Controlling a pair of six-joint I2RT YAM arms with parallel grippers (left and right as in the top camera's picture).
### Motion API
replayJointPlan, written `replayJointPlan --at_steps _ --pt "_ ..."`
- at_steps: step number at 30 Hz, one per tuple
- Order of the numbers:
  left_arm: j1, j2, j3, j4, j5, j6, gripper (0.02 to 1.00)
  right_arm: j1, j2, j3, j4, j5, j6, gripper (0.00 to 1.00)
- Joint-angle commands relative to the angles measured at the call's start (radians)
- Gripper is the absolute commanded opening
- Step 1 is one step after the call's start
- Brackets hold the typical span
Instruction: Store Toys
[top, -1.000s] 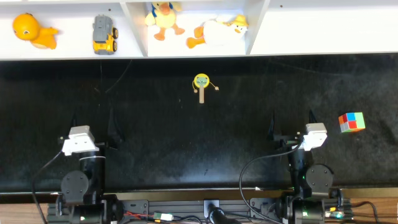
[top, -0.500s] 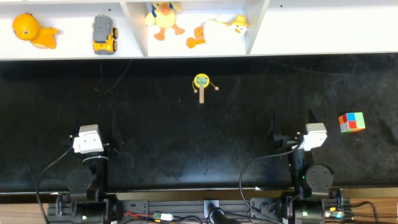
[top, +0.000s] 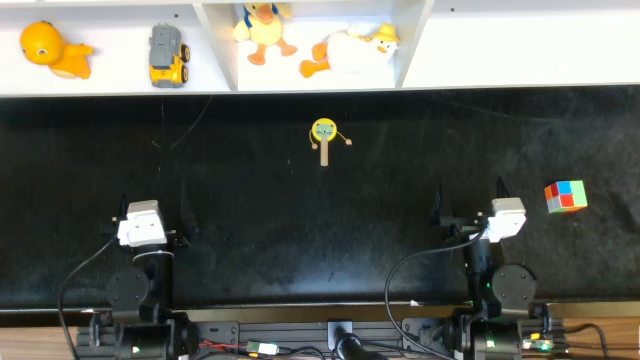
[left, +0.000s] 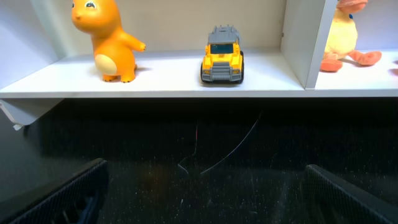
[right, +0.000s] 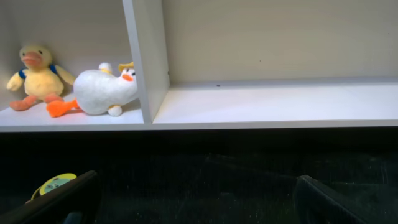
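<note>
Two toys are left out on the black tabletop (top: 250, 220): a little yellow hand drum (top: 323, 135) with a wooden handle lies near the middle, close to the far edge, and a colour cube (top: 565, 196) sits well off to the right, nearer the arms. Behind them along the far side runs the white shelf (top: 110, 85). An orange figure (left: 109, 37) and a yellow truck (left: 222, 55) stand in its left compartment, and a yellow duck (right: 34, 74) and a white duck (right: 106, 90) lie in the middle one. The right compartment (right: 280, 102) lies beyond the cube. The left tool (top: 150, 205) is held well above the table at the near left with its fingers spread wide and nothing between them. The right tool (top: 470, 200) is the same at the near right, parted and carrying nothing. Both are well apart from either toy. To my eye, storing is partly done and this is the gap between picks, with no approach begun. The cube looks the natural job for the right arm: swing right, come down over it with the fingers straddling two flat faces, close, lift, and carry it far into the shelf. The drum's thin handle would call for a lower, more careful pinch.
</note>
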Motion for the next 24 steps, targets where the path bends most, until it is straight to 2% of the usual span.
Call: replayJointPlan --at_steps 1,7,10,11,13,14,19,22,24 --pt "-0.003 -0.012 -0.003 0.002 -0.019 0.026 0.998 -0.003 -0.009 -0.013 0.004 -0.006 0.004 0.996" --pt "-0.003 -0.012 -0.003 0.002 -0.018 0.026 0.996 0.005 -0.009 -0.013 0.004 0.001 0.003 0.996" --pt "-0.003 -0.012 -0.003 0.002 -0.018 0.026 0.998 0.053 -0.005 -0.012 -0.006 0.087 0.000 0.996" --pt "-0.003 -0.012 -0.003 0.002 -0.018 0.026 0.998 0.106 -0.002 -0.006 -0.006 0.172 0.006 0.996" --pt "-0.003 -0.012 -0.003 0.002 -0.019 0.026 0.998 0.161 0.007 0.002 -0.018 0.265 0.040 0.996" --pt "-0.003 -0.012 -0.003 0.002 -0.018 0.026 0.998 0.217 0.023 0.010 -0.027 0.367 0.094 0.996" --pt "-0.003 -0.012 -0.003 0.002 -0.019 0.026 0.998 0.412 0.144 0.091 -0.078 0.685 0.246 0.993" --pt "-0.003 -0.012 -0.003 0.002 -0.018 0.026 0.998 0.545 0.265 0.194 -0.161 0.847 0.317 0.996" --pt "-0.003 -0.012 -0.003 0.002 -0.019 0.026 0.998 0.632 0.360 0.275 -0.224 0.919 0.355 0.996"
